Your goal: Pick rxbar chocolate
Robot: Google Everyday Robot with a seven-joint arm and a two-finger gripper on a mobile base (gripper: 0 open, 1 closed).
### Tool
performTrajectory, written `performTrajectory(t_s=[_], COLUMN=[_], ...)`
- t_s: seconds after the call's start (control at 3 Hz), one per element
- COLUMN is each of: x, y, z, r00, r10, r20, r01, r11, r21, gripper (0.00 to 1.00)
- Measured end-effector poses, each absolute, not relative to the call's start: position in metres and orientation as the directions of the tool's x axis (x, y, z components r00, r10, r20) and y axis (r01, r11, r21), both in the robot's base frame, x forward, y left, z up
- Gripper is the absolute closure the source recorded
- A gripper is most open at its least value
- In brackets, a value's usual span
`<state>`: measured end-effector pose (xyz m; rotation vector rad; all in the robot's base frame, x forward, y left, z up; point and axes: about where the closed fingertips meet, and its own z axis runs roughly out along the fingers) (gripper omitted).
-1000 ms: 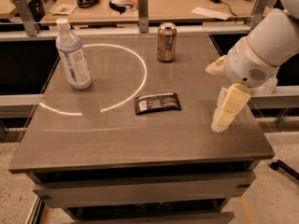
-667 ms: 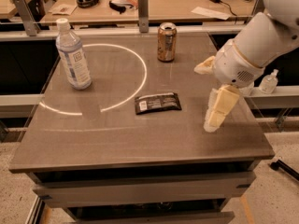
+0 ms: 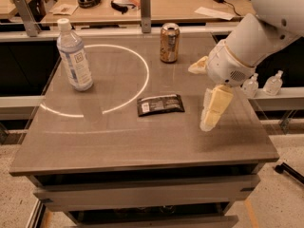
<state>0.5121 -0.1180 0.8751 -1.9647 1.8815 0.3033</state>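
As gripper [image 3: 199, 99] hangs beside rxbar [image 3: 160, 104], can [image 3: 169, 42] stands (behind).

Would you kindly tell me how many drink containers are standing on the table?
2. A water bottle stands at the back left of the table; a brown can stands at back centre. None seems hidden. The gripper hangs right of the rxbar chocolate.

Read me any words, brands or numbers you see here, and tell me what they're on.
Water bottle label: blurred, unreadable.
Rxbar chocolate white patch: too small to read.
Can: no legible text.
Gripper, hovering right of the bar: no markings.
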Motion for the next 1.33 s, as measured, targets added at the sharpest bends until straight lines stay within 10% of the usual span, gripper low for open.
performTrajectory(t_s=[1.33], x=[0.544], y=[-0.047], z=[0.844], r00=[0.134], r10=[-0.872], r20=[-0.470], r01=[-0.990], r11=[-0.103], r21=[-0.091], gripper=[0.00])
